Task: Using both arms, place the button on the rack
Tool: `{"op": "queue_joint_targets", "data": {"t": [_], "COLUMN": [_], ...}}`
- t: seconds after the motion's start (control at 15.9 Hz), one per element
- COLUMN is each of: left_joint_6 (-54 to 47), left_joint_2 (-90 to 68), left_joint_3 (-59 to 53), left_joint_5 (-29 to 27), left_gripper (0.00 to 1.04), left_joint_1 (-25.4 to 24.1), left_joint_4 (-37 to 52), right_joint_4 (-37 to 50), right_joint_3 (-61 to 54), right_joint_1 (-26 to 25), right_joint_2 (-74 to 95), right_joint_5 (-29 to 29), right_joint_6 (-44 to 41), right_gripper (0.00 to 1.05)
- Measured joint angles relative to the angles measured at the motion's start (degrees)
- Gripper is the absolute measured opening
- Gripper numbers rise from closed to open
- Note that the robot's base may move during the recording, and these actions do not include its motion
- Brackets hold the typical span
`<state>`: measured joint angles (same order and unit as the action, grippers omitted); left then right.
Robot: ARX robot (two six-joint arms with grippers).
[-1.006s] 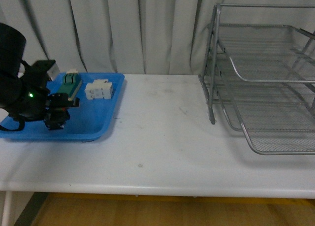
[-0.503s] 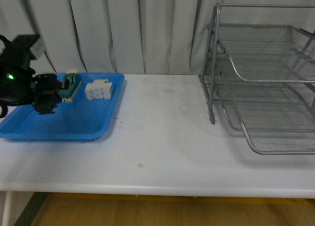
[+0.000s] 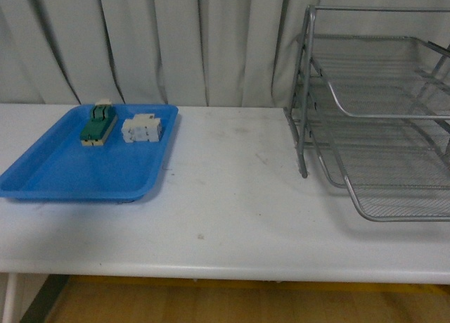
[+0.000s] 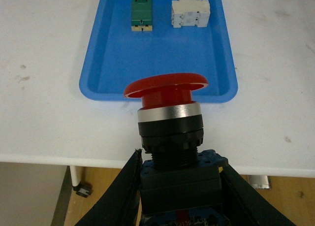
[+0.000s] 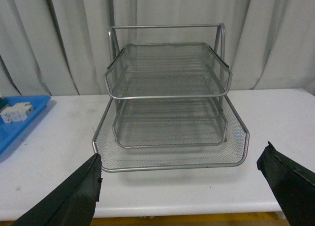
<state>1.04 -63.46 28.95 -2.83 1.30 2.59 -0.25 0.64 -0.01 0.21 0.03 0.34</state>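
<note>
**A:** How far along is it?

**B:** Early, I'd judge. The pick-up looks done: the button point(image 4: 165, 85) is clear of the blue tray point(image 4: 157, 63), pinched by its dark body in the left gripper point(image 4: 179, 159), red cap pointing away from the wrist. It hangs in the air near the table's front edge.

**A:** And the rack point(image 5: 170, 103)?

**B:** Nothing lies on either of its two mesh shelves. The right gripper point(image 5: 181, 154) faces its open front, fingers spread wide, holding nothing.

**A:** So what's left?

**B:** Nearly everything that matters: carrying the button across, probably a hand-over between the arms, then setting it on a shelf.

**A:** What about the surface?

**B:** A white table point(image 3: 232, 196), faintly scuffed. From the front, the tray sits at 9 o'clock and the rack at 3 o'clock, well apart, with bare tabletop between. A green block point(image 3: 97, 124) lies at the tray's far end, and a white block point(image 3: 140, 128) just beside it at 3 o'clock.

**A:** The room?

**B:** A pale pleated curtain point(image 3: 176, 41) closes off the back at 12 o'clock, and a yellowish floor point(image 3: 211, 302) shows under the table edge. Neither arm appears in the front view.
</note>
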Motion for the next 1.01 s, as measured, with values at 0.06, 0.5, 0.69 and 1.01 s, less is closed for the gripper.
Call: {"op": "queue_joint_targets", "data": {"t": [0.06, 0.5, 0.69, 1.01], "left_joint_6": [0.0, 0.0, -0.02, 0.0], "left_joint_2": [0.02, 0.02, 0.04, -0.02], "left_joint_3": [0.0, 0.0, 0.0, 0.0], "left_joint_5": [-0.26, -0.42, -0.11, -0.13], "left_gripper": [0.37, 0.37, 0.37, 0.37], "left_joint_1": [-0.17, -0.28, 0.0, 0.0], "left_joint_4": [-0.09, -0.02, 0.0, -0.02], "right_joint_4": [0.09, 0.02, 0.02, 0.02], "right_joint_3": [0.0, 0.0, 0.0, 0.0], "right_joint_1": [0.0, 0.0, 0.0, 0.0], "right_joint_2": [0.0, 0.0, 0.0, 0.0], "right_joint_5": [-0.02, -0.02, 0.0, 0.0], "right_joint_6": [0.0, 0.0, 0.0, 0.0], "right_gripper": [0.98, 0.98, 0.98, 0.98]}}
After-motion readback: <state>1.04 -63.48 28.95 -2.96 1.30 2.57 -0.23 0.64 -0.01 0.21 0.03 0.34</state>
